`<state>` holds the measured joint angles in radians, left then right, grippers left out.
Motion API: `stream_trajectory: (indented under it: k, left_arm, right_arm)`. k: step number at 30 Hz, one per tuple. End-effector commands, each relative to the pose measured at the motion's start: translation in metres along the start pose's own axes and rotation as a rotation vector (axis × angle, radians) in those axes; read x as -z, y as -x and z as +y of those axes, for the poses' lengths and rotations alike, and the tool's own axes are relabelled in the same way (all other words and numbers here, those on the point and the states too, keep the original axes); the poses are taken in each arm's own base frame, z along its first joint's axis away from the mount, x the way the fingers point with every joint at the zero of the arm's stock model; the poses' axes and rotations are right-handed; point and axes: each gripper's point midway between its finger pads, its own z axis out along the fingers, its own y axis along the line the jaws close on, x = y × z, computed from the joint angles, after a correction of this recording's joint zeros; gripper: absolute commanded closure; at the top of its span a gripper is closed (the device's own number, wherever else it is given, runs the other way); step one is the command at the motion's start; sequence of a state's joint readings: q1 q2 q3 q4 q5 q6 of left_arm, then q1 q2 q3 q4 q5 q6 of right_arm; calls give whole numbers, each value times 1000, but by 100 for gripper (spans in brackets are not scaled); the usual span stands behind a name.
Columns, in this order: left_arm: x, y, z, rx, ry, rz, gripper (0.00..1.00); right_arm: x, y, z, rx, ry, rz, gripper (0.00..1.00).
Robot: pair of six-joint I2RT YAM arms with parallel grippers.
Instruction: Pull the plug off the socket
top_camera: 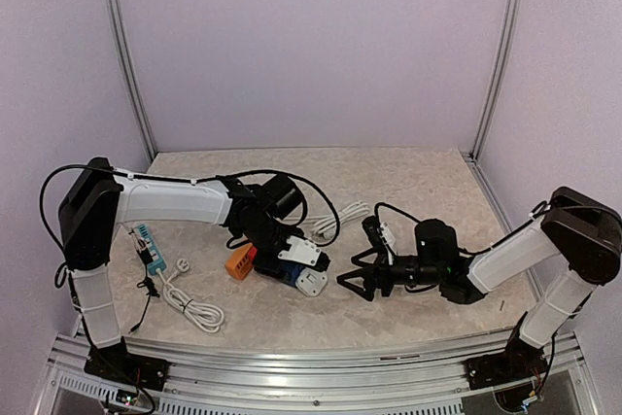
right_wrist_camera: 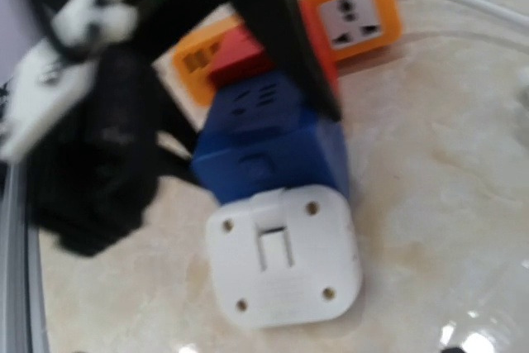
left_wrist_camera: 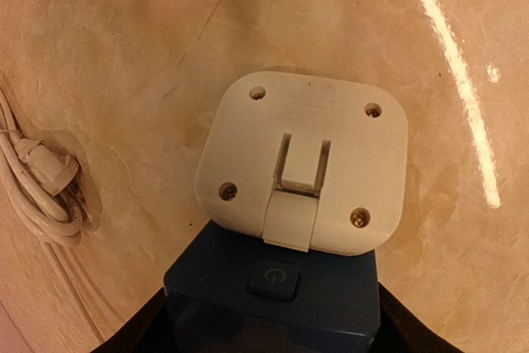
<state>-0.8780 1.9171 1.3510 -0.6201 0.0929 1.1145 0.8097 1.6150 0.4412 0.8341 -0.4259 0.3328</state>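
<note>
White plug [top_camera: 309,282] lies at desk [top_camera: 418,182] centre, seated on the end of the blue socket block [top_camera: 276,272], which in turn butts against a red section, with an orange power strip [top_camera: 239,261] beyond it. Long axis of the stack, seen from the top camera: orange strip at upper left, blue block in the middle, white plug at lower right, so the pull line runs down and right, toward the right arm. Right gripper [top_camera: 352,284] sits just beside the plug on that same line, not touching. Its jaws are spread wide with nothing between them and point left at the plug's square four-screw face [right_wrist_camera: 281,258]. The right arm is folded low, forearm near level with the desk, wrist aimed along the axis. It is the nearer free arm by far. Left arm comes in from the left, elbow high, wrist tipped down over the stack. Left gripper [top_camera: 287,258] has the blue block [left_wrist_camera: 273,287] between its dark fingers [left_wrist_camera: 136,332]. It reads as clamped on the block's sides, though the contact falls at the edge of the left wrist view and the right wrist view is blurred, so the firmness of the hold is a judgement. My read is that left braces the socket and right must close on the plug's edges and draw straight back along the axis. A loose white cable [top_camera: 190,303] lies well apart, at left.
</note>
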Motion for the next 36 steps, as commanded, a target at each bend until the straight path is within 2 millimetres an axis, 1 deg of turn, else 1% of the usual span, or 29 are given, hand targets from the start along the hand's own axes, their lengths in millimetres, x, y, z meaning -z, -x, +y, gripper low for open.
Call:
stream_trajectory:
  k: [1, 8, 12, 14, 16, 20, 22, 27, 36]
  left_arm:
    - [-4, 23, -11, 31, -61, -39, 39]
    - [-3, 57, -4, 110, -74, -118, 52]
    - [-5, 67, 1, 125, -30, -162, 54]
    - [-1, 71, 5, 116, 11, -185, 54]
    - [4, 74, 8, 119, 36, -204, 56]
    - [11, 77, 12, 128, 68, -222, 58]
    - [12, 76, 11, 133, 78, -230, 59]
    - [23, 76, 12, 138, 123, -258, 60]
    - [37, 76, 19, 154, 174, -286, 61]
  right_arm:
    - [12, 6, -6, -42, -7, -37, 9]
    - [24, -2, -20, -151, -35, -41, 10]
    - [36, -7, -25, -265, -14, -74, 10]
    - [40, -8, -24, -315, 6, -96, 10]
    - [42, -6, -21, -345, 39, -122, 10]
    - [39, -4, -16, -416, 101, -150, 12]
    - [38, -4, -16, -454, 117, -164, 13]
    - [33, -8, -21, -545, 125, -174, 16]
    - [24, -3, -19, -584, 176, -185, 19]
